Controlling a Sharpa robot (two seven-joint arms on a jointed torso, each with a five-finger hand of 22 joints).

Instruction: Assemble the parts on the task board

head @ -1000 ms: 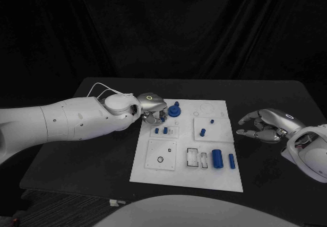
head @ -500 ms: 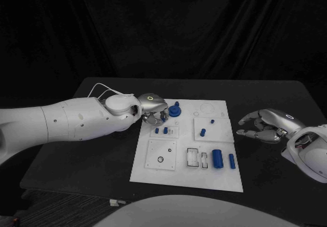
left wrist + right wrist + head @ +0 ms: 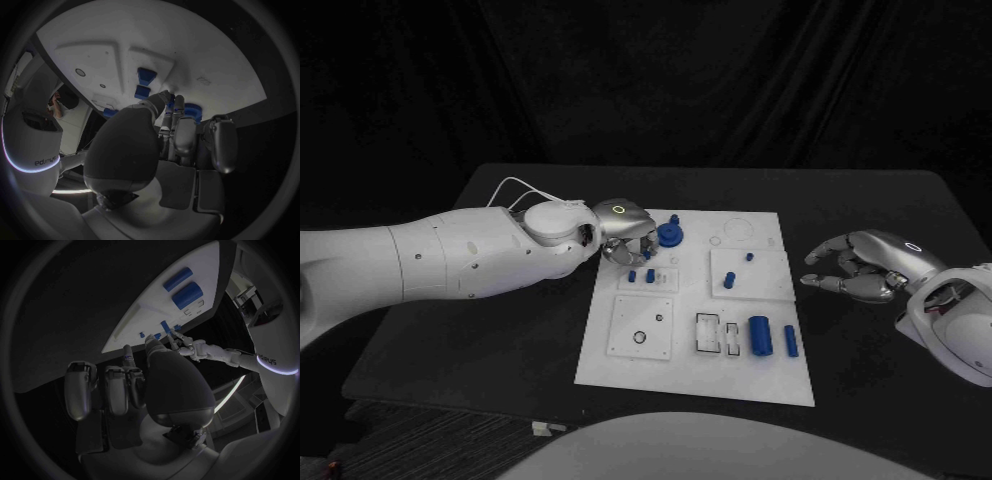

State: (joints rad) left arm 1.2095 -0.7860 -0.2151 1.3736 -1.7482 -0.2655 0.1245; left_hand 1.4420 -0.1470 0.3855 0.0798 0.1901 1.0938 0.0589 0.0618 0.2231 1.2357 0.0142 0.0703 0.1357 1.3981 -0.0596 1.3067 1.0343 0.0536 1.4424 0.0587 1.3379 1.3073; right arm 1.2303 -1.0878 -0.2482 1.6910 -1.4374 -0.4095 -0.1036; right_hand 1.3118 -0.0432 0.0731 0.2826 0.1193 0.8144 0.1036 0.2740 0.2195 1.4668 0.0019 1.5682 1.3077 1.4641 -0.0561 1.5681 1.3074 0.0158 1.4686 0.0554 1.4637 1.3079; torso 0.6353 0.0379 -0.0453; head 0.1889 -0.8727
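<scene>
The white task board [image 3: 678, 370] lies in the middle of the black table. My left hand [image 3: 625, 232] hovers over its far left corner, beside a round blue part [image 3: 672, 236]. Its thumb and fingertips [image 3: 167, 98] meet just above the board, and a bit of blue shows pinched between them. Two small blue pegs [image 3: 640, 275] stand just in front of that hand, seen also as blue pegs [image 3: 145, 82] in the left wrist view. My right hand [image 3: 862, 265] hangs off the board's right edge, fingers loosely curved and apart, holding nothing.
A thick blue cylinder [image 3: 760, 335] and a thinner blue one [image 3: 792, 341] lie at the board's near right. Two tiny blue pieces [image 3: 740, 268] sit on the raised right block. Bare black table [image 3: 473, 340] surrounds the board.
</scene>
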